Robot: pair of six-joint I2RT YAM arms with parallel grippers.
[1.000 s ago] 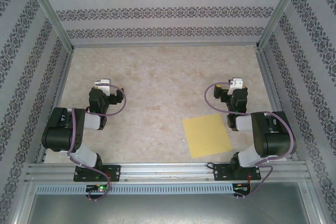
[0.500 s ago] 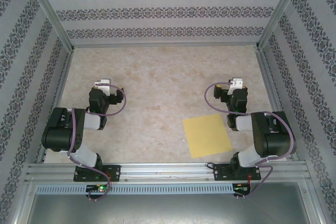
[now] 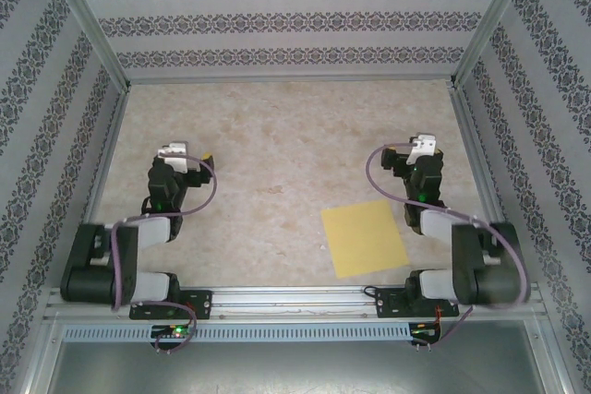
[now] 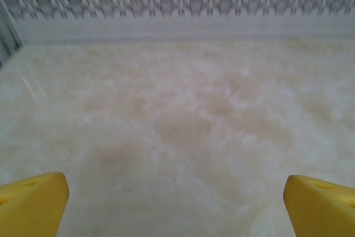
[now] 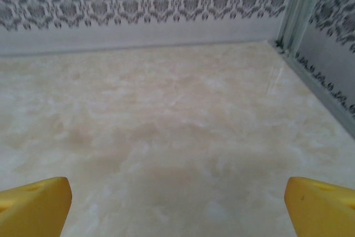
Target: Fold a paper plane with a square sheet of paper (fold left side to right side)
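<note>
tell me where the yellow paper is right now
In the top external view the square sheet of paper lies flat on the table near its front edge, just left of the right arm.

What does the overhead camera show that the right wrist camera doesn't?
Overhead: the square sheet of paper, flat and unfolded, lying on the right near the front edge, with the left gripper and right gripper both well clear of it. Right wrist: a close look at its own yellow fingertips, spread wide with nothing between them. Both: the marbled table and the patterned back wall.
</note>
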